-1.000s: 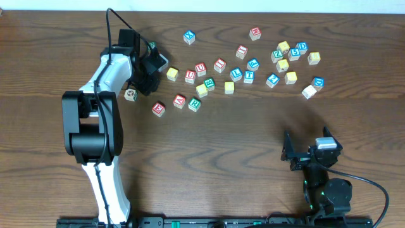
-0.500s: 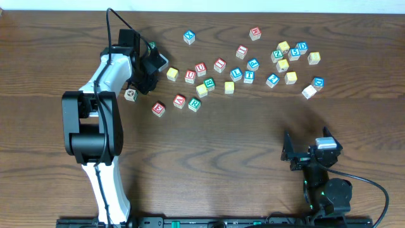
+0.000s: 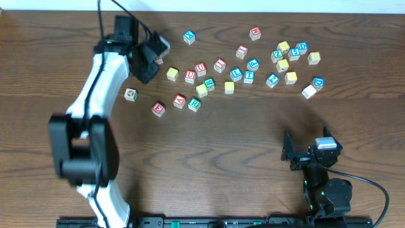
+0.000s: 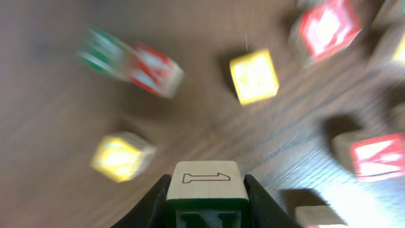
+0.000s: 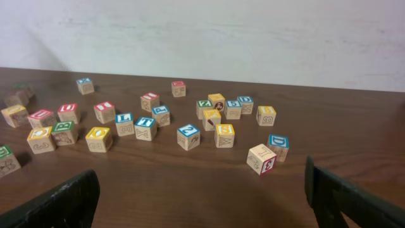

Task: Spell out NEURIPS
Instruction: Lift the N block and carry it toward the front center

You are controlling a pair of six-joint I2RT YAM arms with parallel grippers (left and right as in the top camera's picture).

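- left gripper (image 4: pixel 205 197) clamped on small wooden cube with green N face (image 4: pixel 205 180), apparently held above brown wooden table (image 3: pixel 209 145)
- ahead of it: loose lettered cubes (image 4: pixel 254 76), scattered, no row started
- right gripper (image 3: pixel 309 154) wide open, empty, well apart
- my read: N in hand, six letters left

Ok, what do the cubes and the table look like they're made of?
Cubes: pale bare-looking wood with painted red, blue, green or yellow faces; the N cube shows an unpainted top with a printed outline. Table: dark brown wood grain, slight sheen; solid wood, veneer or laminate, can't tell.
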